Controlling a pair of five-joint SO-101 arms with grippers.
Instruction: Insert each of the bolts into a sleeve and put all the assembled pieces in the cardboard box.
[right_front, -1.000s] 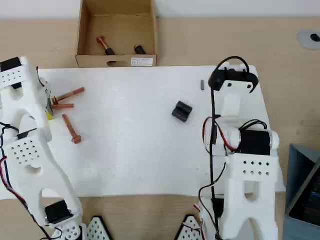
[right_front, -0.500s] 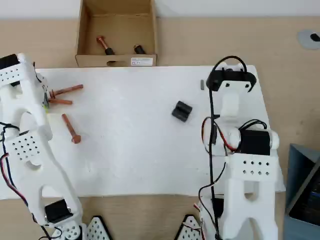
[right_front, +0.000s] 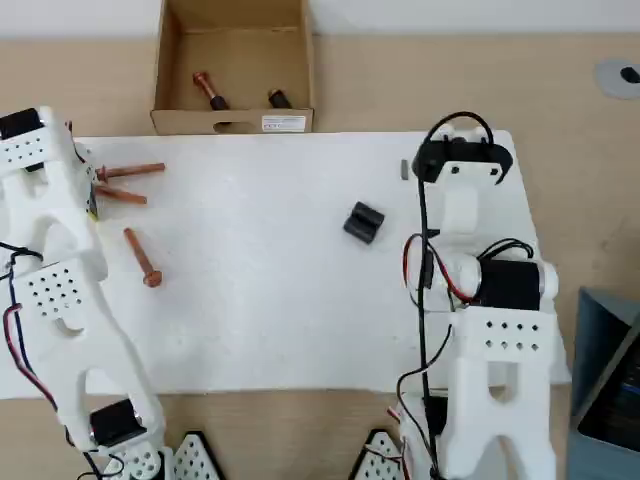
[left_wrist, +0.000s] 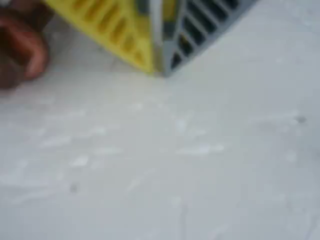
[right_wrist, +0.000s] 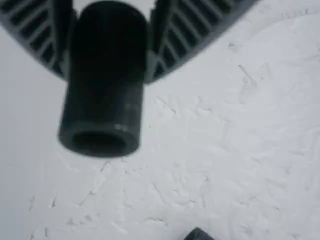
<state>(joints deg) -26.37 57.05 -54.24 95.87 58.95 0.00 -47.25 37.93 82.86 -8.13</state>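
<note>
- We see a wooden tabletop (right_front: 580, 110) carrying a white sheet (right_front: 260, 300), with the cardboard box (right_front: 158, 80) at upper left.
- Right claw (right_wrist: 107, 55) grips a black sleeve (right_wrist: 102, 100), open end facing the sheet.
- Left claw (left_wrist: 162, 67) is closed beside two bolts (right_front: 130, 171) lying roughly horizontal at left.

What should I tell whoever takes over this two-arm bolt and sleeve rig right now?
Right claw: shut on a black sleeve over the white mat.
Left claw: at the mat's left edge by the far bolt and middle bolt; I cannot tell whether it holds one.
Near bolt lies loose on the mat; two spare sleeves lie mid-mat.
Done: two assembled pieces in the cardboard box.
Left: three bolts to sleeve and box.
</note>
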